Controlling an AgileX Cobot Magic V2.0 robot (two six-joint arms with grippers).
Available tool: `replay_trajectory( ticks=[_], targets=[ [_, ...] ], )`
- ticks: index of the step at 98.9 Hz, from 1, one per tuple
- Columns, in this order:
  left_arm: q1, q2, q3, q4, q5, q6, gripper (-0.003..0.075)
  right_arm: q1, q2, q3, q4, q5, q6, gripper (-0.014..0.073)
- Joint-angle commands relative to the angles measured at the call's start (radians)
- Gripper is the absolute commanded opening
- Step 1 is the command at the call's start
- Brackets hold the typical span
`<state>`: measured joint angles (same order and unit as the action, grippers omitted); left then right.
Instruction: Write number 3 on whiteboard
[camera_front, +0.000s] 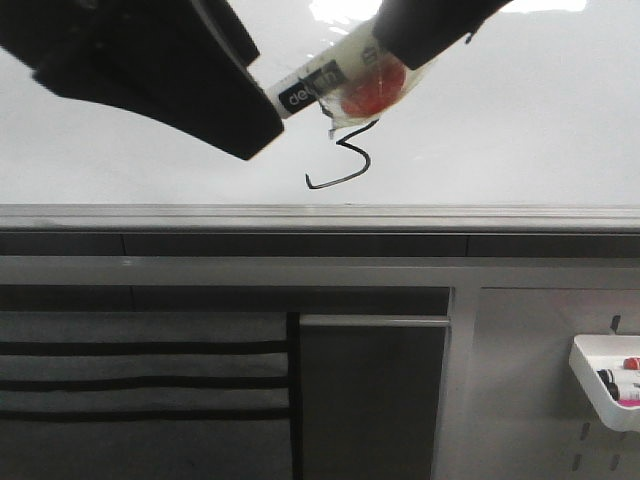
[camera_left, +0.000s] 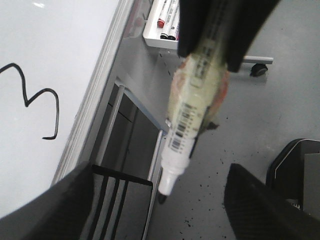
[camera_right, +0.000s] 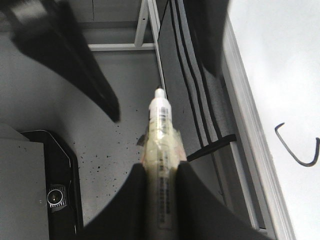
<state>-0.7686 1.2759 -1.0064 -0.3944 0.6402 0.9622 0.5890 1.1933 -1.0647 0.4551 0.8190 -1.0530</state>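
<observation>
Front view: the left gripper (camera_front: 215, 100) looms dark, up and left of the number 3 (camera_front: 368, 160) on the whiteboard (camera_front: 520, 130). The right gripper (camera_front: 420, 30), above the 3, holds a marker (camera_front: 315, 88).

Left wrist view: the left fingers (camera_left: 65, 200) are spread wide with the marker's tip end between them. The marker's tip is clear of the 3.

Right wrist view: the fingers (camera_right: 137, 195) clamp the marker's barrel, and only the 3's hooked tail shows.

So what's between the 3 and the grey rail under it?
Nothing: the front view shows only bare whiteboard between the number 3 and the grey rail.
</observation>
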Motion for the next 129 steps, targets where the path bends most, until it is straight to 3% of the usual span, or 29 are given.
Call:
replay_trajectory(
  ticks=[1,15,53,85,94,110,129],
  targets=[
    [-0.009,0.016,-0.06,-0.031,-0.056,0.011,0.0503,0.0,-0.026,-0.023,0.031,-0.053,-0.013,-0.0007],
    [-0.019,0.037,-0.078,-0.033,-0.056,0.017,0.0462,0.0,-0.026,-0.023,0.031,-0.053,-0.013,-0.0007],
    [-0.028,0.037,-0.078,-0.037,-0.045,0.032,0.0139,0.0,-0.026,-0.023,0.031,-0.051,-0.013,-0.0007],
    [-0.028,0.037,-0.078,-0.04,-0.045,0.032,-0.0002,0.0,-0.026,-0.023,0.031,-0.047,-0.013,-0.0003],
    [-0.024,0.037,-0.078,-0.042,-0.045,0.032,-0.0018,0.0,-0.026,-0.023,0.031,-0.055,-0.013,0.0056],
    [-0.015,0.037,-0.078,-0.042,-0.054,0.032,-0.0018,-0.041,-0.029,-0.034,0.029,-0.095,-0.001,0.0286],
    [0.087,0.051,-0.069,-0.042,-0.069,-0.004,-0.0018,-0.191,-0.089,-0.072,0.029,-0.102,0.055,0.0321]
  ],
)
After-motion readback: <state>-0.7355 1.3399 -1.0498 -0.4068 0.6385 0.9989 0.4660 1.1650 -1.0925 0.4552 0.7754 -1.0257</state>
